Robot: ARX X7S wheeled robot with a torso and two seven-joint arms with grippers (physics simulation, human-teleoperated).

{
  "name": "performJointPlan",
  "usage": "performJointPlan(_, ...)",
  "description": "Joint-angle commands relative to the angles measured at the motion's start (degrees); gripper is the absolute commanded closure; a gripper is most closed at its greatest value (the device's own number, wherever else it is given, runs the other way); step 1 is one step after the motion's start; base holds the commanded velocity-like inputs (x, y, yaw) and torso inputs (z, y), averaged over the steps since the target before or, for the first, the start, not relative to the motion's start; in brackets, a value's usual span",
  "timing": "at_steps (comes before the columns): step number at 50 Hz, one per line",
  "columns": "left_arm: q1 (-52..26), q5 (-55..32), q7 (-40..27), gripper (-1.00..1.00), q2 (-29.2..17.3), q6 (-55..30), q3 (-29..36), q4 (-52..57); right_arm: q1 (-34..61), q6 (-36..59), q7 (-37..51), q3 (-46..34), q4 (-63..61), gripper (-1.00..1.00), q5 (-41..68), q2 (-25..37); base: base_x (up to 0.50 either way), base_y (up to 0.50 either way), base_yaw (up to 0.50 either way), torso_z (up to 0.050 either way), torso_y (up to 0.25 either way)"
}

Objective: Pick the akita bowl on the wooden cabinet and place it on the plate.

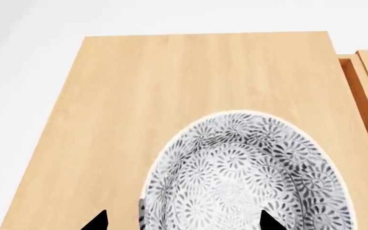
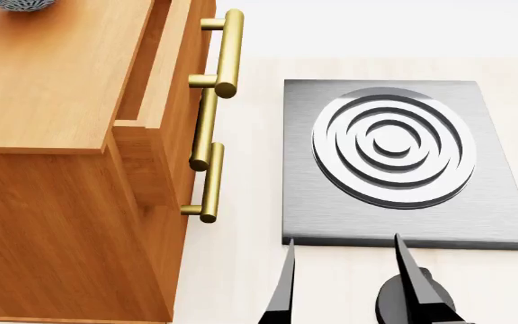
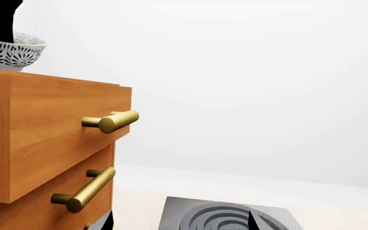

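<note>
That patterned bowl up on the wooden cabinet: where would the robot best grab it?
Probably by the rim, coming from above. The akita bowl sits upright and open on the wooden cabinet, too wide to span, so one finger inside and one outside the wall suits it. The left gripper hovers over that rim.

One akita bowl [image 2: 21,4] stands on the far left of one wooden cabinet [image 2: 52,81]; its patterned interior shows in the lower middle and right of the left wrist view [image 1: 248,172]. Three brass bar handles are visible on the cabinet front: an upper one [image 2: 230,50], a middle one [image 2: 203,128] and a lower one [image 2: 212,182]. One grey stove slab [image 2: 331,209] lies to the right, carrying one set of concentric rings [image 2: 392,145]. Two dark fingers of one gripper, the right gripper [image 2: 344,287], appear at the near edge.
</note>
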Motion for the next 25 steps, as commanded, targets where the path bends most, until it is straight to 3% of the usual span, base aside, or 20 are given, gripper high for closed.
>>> performJointPlan(1, 3.19, 1.62, -0.05, -1.00, -0.37, 1.06, 1.10, -0.63, 0.29, -0.32, -0.11, -0.13, 0.84, -1.00, 0.28, -0.03, 0.00, 0.00, 0.00, 0.000, 0.000)
performJointPlan(2, 3.36, 1.77, 0.09, 1.00, -0.27, 1.20, 1.54, -0.63, 0.34, -0.35, -0.10, -0.08, 0.99, -1.00, 0.34, -0.04, 0.00, 0.00, 0.00, 0.000, 0.000)
performJointPlan(10, 3.02, 2.04, 1.45, 1.00, -0.20, 1.97, 4.20, -0.63, 0.21, -0.16, 0.18, -0.08, 0.69, -1.00, 0.25, 0.11, 0.00, 0.00, 0.00, 0.000, -0.001)
performJointPlan(19, 1.41, 3.48, 3.64, 1.00, 1.53, 7.12, 14.06, -0.63, -0.09, 0.02, 0.54, 0.02, -0.23, -1.00, 0.25, 0.38, 0.00, 0.00, 0.00, 0.000, -0.002)
performJointPlan(25, 0.22, -1.41, 5.08, 1.00, 2.40, 11.56, 18.97, -0.62, -0.10, 0.20, 0.76, 0.21, -0.83, -1.00, 0.32, 0.56, 0.00, 0.00, 0.00, 0.000, 0.000)
